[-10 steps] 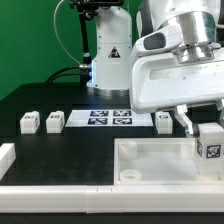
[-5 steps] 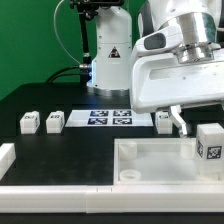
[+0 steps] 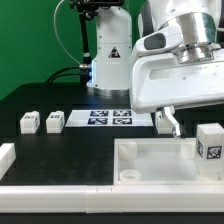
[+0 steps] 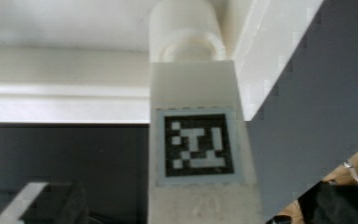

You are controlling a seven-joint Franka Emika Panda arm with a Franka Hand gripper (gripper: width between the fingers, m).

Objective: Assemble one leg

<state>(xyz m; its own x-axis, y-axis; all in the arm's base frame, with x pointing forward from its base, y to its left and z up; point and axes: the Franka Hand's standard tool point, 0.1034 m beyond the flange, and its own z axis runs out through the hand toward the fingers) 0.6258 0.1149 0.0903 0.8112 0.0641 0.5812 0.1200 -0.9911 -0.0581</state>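
Observation:
One leg (image 3: 210, 143), a small white block with a black-and-white marker, stands upright at the right corner of the large white tray-like piece (image 3: 150, 165). My gripper (image 3: 200, 125) hangs over it with its jaws apart. One finger (image 3: 168, 122) shows to the exterior view's left of the leg, and the other is hidden. In the wrist view the leg (image 4: 197, 150) fills the middle between the spread fingers of my gripper (image 4: 185, 208), with gaps on both sides. Three more legs (image 3: 28, 122) (image 3: 55, 121) (image 3: 160, 119) stand on the black table.
The marker board (image 3: 110, 118) lies flat behind the tray, between the loose legs. A white bar (image 3: 5, 155) lies at the exterior view's left edge. The robot base (image 3: 108, 60) stands at the back.
The visible finger has slid to the exterior view's left, away from the leg, while the hand stayed still. The jaws have opened and let go of the leg, which has not moved.

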